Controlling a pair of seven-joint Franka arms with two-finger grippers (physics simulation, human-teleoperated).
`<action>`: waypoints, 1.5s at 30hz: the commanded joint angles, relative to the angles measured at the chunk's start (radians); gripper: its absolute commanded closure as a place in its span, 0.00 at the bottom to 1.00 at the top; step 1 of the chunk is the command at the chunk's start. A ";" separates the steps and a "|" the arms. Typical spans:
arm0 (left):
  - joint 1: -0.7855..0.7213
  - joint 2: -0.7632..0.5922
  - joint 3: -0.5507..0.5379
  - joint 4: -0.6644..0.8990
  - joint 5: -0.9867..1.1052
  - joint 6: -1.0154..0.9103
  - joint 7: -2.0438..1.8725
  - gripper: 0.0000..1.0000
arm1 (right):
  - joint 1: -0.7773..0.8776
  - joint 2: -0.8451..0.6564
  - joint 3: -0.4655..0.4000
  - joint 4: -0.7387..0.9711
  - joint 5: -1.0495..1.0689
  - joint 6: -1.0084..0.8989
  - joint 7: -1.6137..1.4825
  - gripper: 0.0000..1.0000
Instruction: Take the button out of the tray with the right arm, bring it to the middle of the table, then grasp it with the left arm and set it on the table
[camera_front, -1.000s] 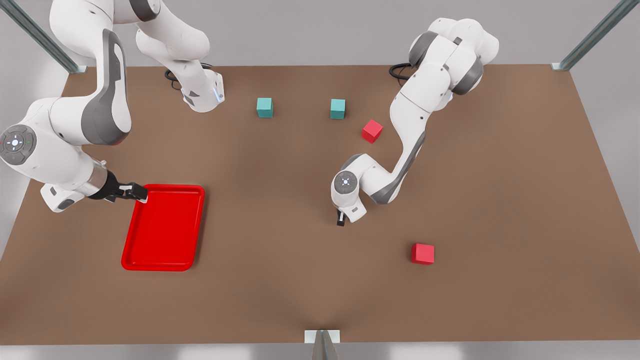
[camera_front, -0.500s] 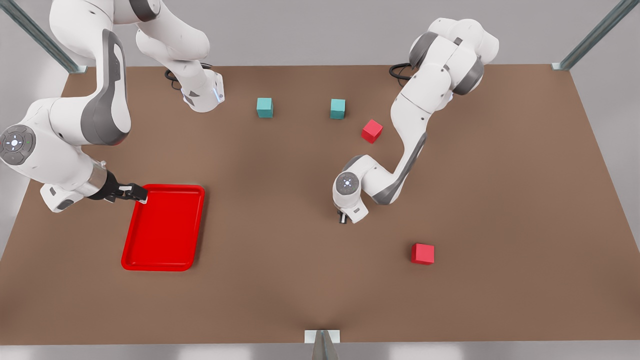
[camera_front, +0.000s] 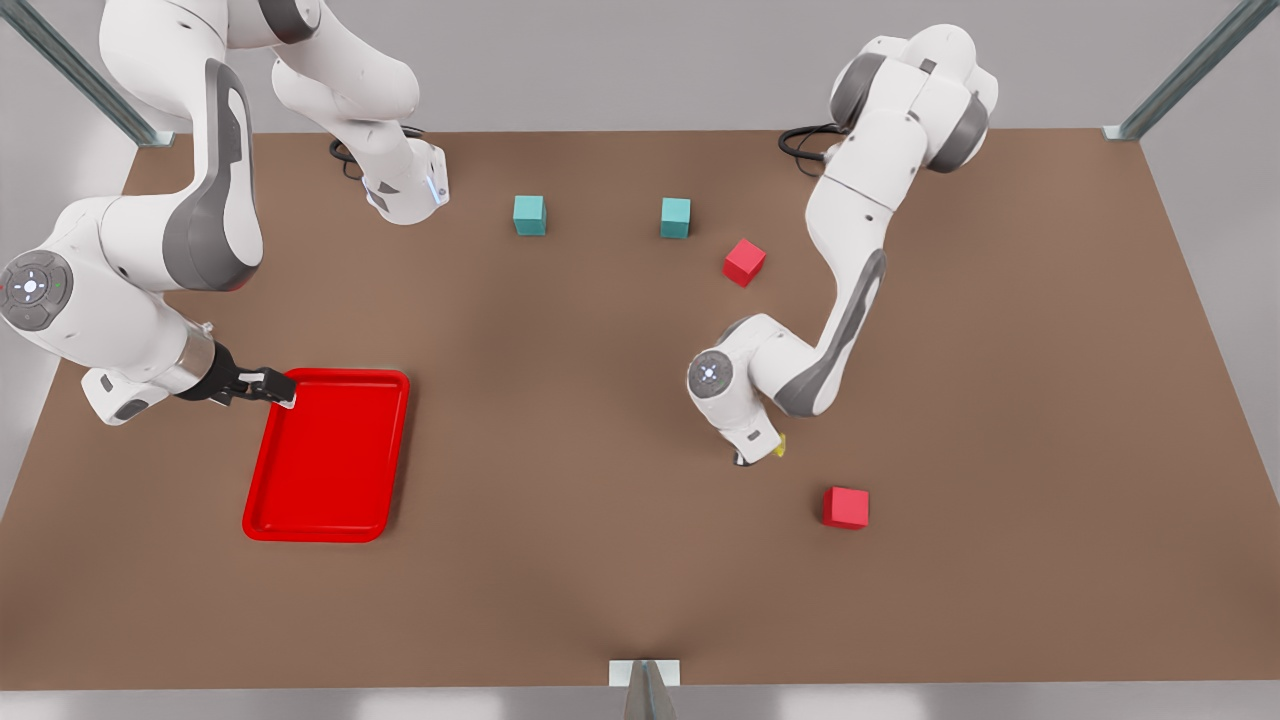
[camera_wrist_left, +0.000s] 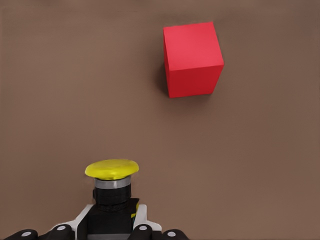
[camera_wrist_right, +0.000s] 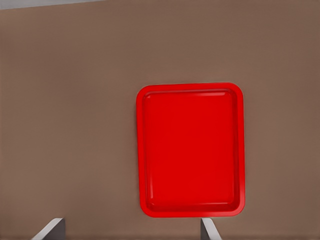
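My left jaws (camera_front: 757, 457) gripped the button (camera_wrist_left: 112, 186) by its base, near a red cube (camera_wrist_left: 193, 59) above the surface (camera_front: 600, 420); my right jaws (camera_front: 268, 386), spread wide, waited at the tray (camera_front: 330, 455) corner.

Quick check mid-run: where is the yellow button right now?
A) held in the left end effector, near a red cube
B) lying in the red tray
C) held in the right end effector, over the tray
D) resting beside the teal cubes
A: the left wrist view shows the button clamped in the left end effector with a red cube close by, while the tray under the right end effector lies empty.
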 joint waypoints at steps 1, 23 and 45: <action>0.001 -0.006 0.044 -0.001 0.153 -0.128 0.034 0.56 | 0.000 -0.001 0.000 0.000 0.001 0.000 0.003 0.00; 0.033 0.221 0.268 -0.017 0.793 -0.266 -0.412 0.56 | 0.000 -0.001 0.000 0.000 0.001 0.000 0.000 0.00; 0.047 0.310 0.268 -0.016 0.850 -0.258 -0.587 0.55 | -0.001 0.000 0.000 0.000 0.001 0.000 -0.005 0.00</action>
